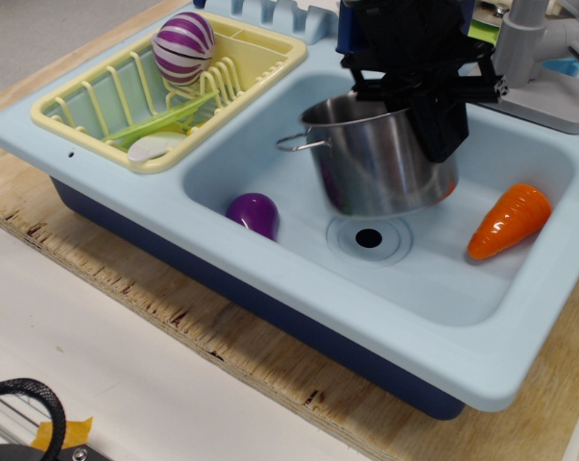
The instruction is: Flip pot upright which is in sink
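Note:
The shiny steel pot (375, 168) stands nearly upright in the light blue sink (270, 134), mouth up, just behind the round drain (369, 237). A wire loop handle sticks out at its left rim. My black gripper (433, 115) comes down from above and is shut on the pot's right rim, one finger (441, 125) down the outer wall. Whether the pot rests on the basin floor or hangs slightly above it, I cannot tell.
A purple eggplant (253, 213) lies in the basin's left front. An orange carrot (508, 223) lies at the right. A yellow dish rack (107, 96) with a striped purple ball (183, 46) sits left. A grey faucet (529, 58) stands back right.

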